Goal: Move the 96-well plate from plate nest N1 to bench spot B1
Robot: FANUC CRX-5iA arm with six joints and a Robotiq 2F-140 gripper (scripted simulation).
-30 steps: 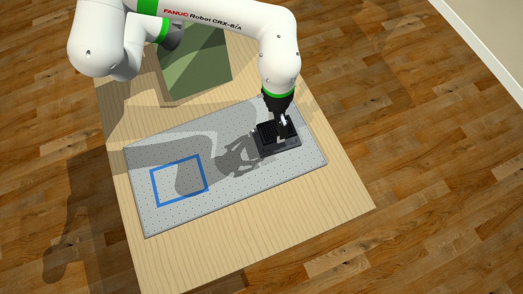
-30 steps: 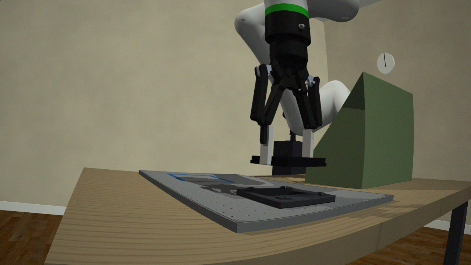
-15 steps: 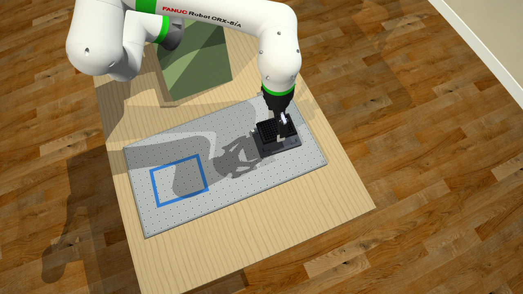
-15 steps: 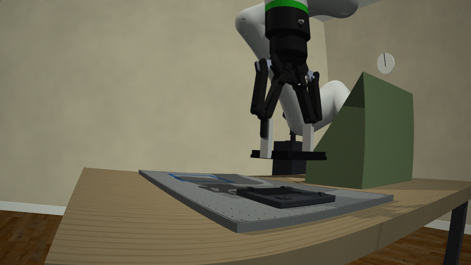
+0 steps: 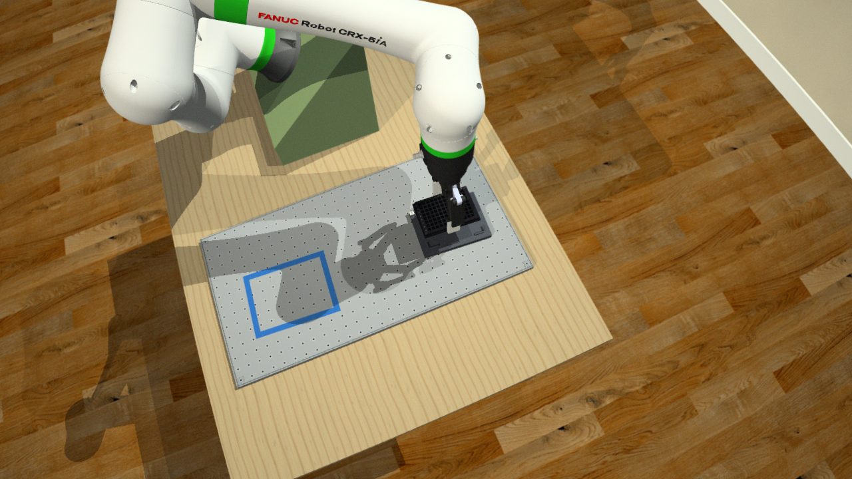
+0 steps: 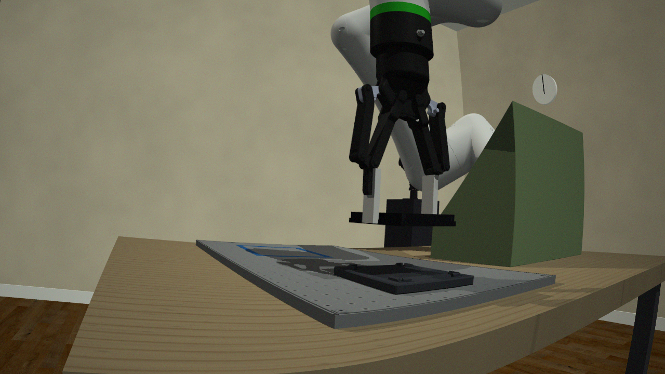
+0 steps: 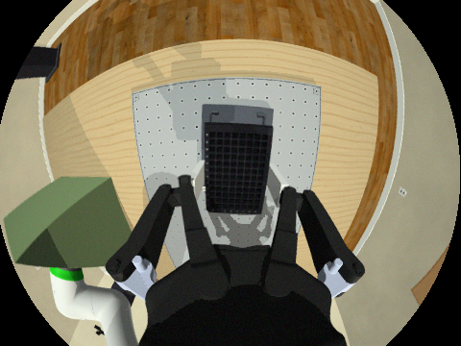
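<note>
My gripper [image 6: 400, 211] is shut on the black 96-well plate [image 6: 402, 218] and holds it level, well above the dark plate nest N1 [image 6: 403, 277]. From above, the plate [image 5: 442, 213] hangs over the nest [image 5: 458, 233] at the right end of the grey deck. In the wrist view the plate [image 7: 237, 167] sits between my fingers with the empty nest [image 7: 237, 114] below it. The blue taped outline B1 [image 5: 290, 293] lies at the left end of the deck, far from the plate; it also shows in the side view [image 6: 283, 251].
A large green wedge block [image 6: 511, 195] stands behind the deck on the wooden table, close to my arm. The grey perforated deck [image 5: 363, 267] lies flat on the table. A black post [image 6: 402, 223] stands behind the held plate.
</note>
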